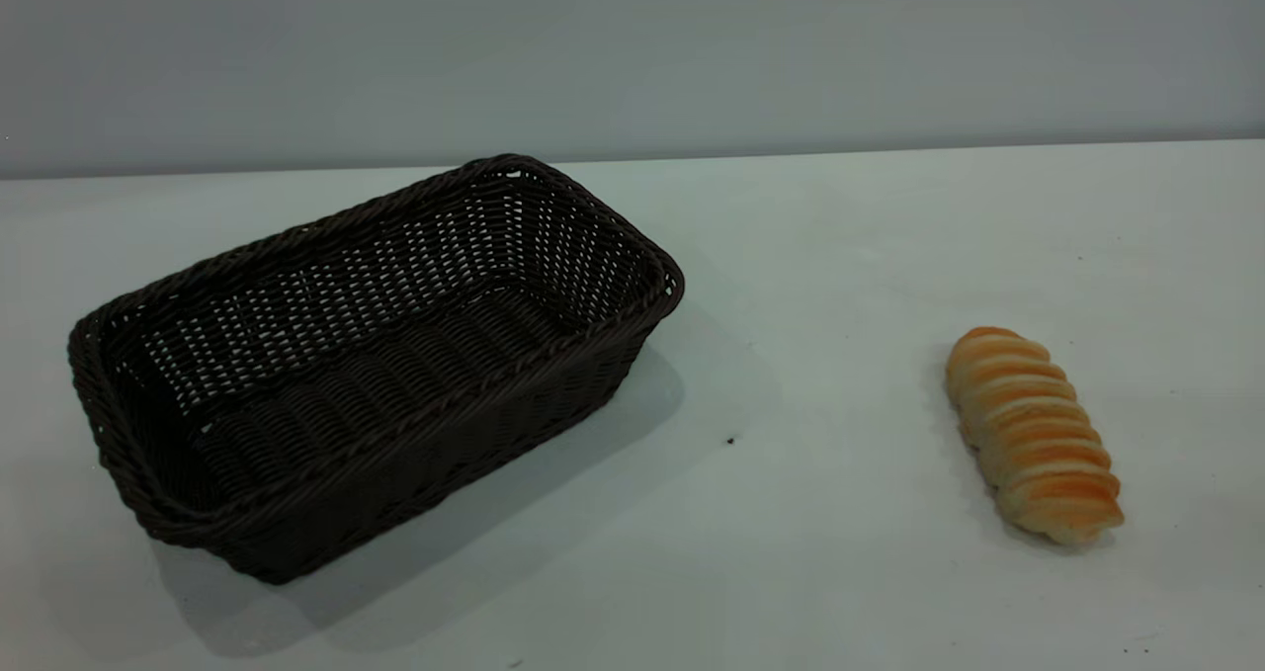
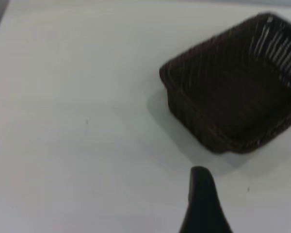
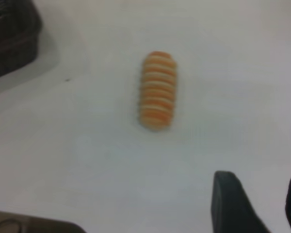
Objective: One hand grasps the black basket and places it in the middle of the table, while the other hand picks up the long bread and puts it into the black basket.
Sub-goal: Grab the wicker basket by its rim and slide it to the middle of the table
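Basket (image 1: 376, 375) sits empty ahead of my left tool (image 2: 203, 204), well apart; whether that tool is open I cannot tell. Bread (image 3: 157, 91) lies ahead of my right tool (image 3: 262, 204), part open, both on the table (image 1: 840, 256), ungrasped.

Even overhead light; soft shadow under black basket (image 1: 376, 355); wrist views blurred.

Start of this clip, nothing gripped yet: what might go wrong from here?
1. The basket lies at an angle well to the left of the table; a grip on its sloping rim may slip or swing it while it is being carried.
2. The bread is small and ridged; the right gripper, part open and short of it, may nudge or roll it.
3. The left gripper is also off the basket.
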`<state>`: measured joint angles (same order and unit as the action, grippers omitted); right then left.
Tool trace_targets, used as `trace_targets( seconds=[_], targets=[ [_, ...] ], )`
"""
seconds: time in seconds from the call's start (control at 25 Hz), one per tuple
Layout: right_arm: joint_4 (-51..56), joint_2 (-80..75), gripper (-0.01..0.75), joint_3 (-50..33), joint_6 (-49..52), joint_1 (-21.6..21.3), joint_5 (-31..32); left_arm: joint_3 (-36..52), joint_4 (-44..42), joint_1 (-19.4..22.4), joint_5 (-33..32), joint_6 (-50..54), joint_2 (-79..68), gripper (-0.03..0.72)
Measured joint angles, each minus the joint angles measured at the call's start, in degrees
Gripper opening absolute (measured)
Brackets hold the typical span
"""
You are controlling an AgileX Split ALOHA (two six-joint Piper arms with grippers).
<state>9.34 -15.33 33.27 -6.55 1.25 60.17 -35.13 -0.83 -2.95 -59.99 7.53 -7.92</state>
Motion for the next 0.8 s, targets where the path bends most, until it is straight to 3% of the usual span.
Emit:
trace_targets(
  seconds=[0.28,0.52,0.8],
  targets=[
    [7.32,-14.13,0.393,0.11,-7.78,0.00,-9.06,-4.69,0.00,0.00,3.35,1.11,-24.26,0.557],
    [10.11,-22.04,0.496,0.11,-12.75,0.00,-14.86,-4.75,0.42,0.00,14.29,8.39,-43.87,0.557],
    [10.61,-24.24,0.510,0.11,-13.83,0.00,-16.28,-4.79,4.10,0.00,27.16,15.15,-61.55,0.557]
  ],
)
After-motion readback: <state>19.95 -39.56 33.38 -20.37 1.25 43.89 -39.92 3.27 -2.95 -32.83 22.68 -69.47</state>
